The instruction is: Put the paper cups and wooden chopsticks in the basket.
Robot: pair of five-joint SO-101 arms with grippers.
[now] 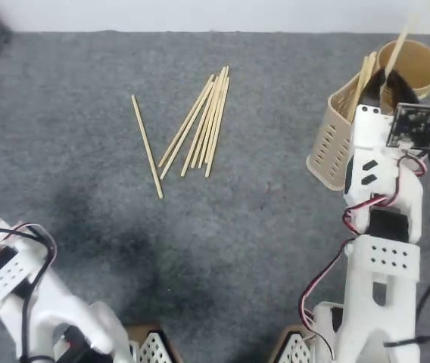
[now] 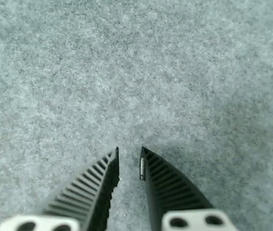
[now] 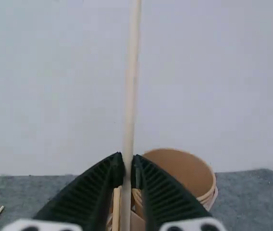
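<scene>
Several wooden chopsticks (image 1: 204, 121) lie fanned out on the grey carpet, with one more chopstick (image 1: 147, 147) apart to their left. The beige perforated basket (image 1: 328, 147) stands at the right and holds a brown paper cup (image 1: 415, 64) and a few chopsticks (image 1: 363, 79). My right gripper (image 1: 389, 77) hangs over the basket, shut on an upright chopstick (image 3: 130, 82) above the cup (image 3: 184, 171). My left gripper (image 2: 130, 153) sits low over bare carpet, narrowly open with nothing between its fingers.
The left arm (image 1: 14, 280) is folded at the near left corner, far from the chopsticks. The right arm (image 1: 381, 227) stretches along the right side up to the basket. A white wall (image 3: 213, 72) rises behind the carpet's far edge.
</scene>
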